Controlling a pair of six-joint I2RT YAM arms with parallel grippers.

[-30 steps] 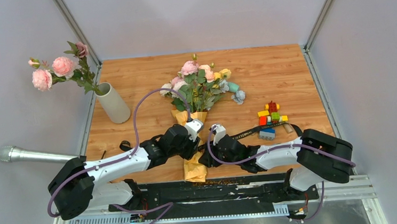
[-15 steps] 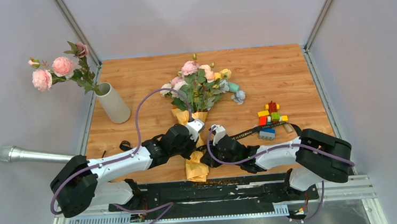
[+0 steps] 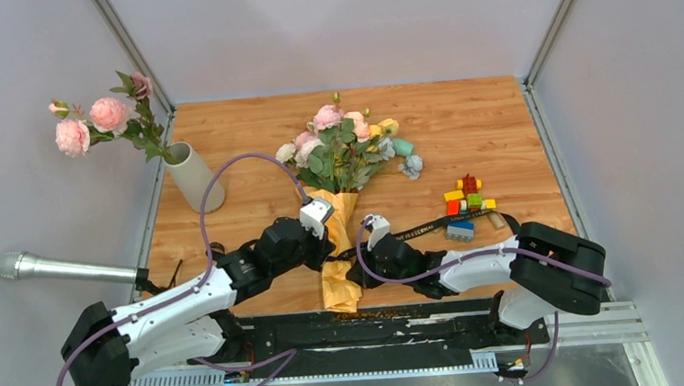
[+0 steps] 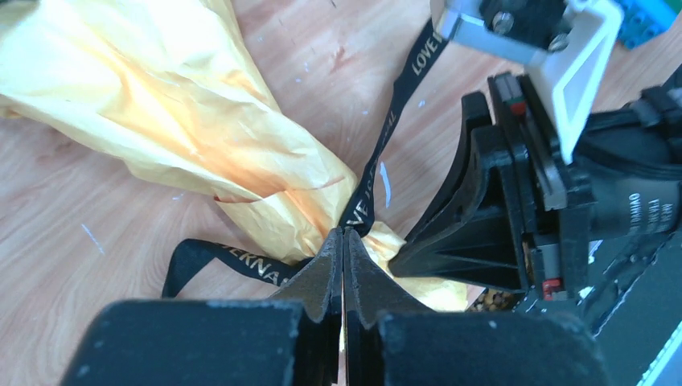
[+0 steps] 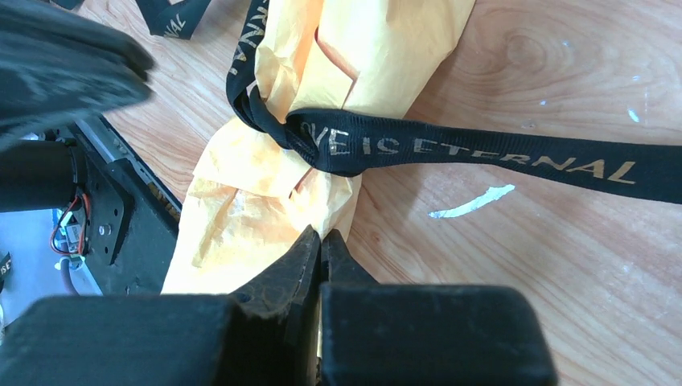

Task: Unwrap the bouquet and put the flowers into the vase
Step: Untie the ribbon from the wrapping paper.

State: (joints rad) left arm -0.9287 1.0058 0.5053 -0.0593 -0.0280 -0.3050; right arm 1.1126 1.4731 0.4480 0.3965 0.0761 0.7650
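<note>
The left gripper (image 4: 343,235) is seen with its two black fingers pressed flat together. The tips are held above the waist of the bouquet (image 3: 344,207), just where the black fabric strap (image 4: 394,121) crosses the crinkled orange-tan paper (image 4: 161,104). Whether a fold of paper or strap is nipped between the tips cannot be made out. The right gripper (image 5: 322,235) is likewise closed tight, its tips laid against the edge of the paper just below the strap's knot. Anything caught there is hidden by the fingers themselves. From above, both sets of fingertips are covered by the wrists.

Gold lettering is printed along the strap. "VE IS ETERNAL" is read in the right wrist view, the first letters being lost in the knot, and "LOVE" is read in the left wrist view.

The bouquet is laid flat on the wooden table (image 3: 481,127) between the two grippers, its paper tail reaching the near edge. The stems are hidden within the wrap. Only the pink, white, yellow and pale blue flowers (image 3: 344,142) and their green leaves are shown at the far end. The matte off-white cylindrical vase (image 3: 196,179) is found well apart at the table's left edge, with pink roses (image 3: 92,116) in it. A heap of small coloured toy blocks (image 3: 466,203) is seen to the right. A grey metal tube (image 3: 49,269) at the left is clear of the left arm.
</note>
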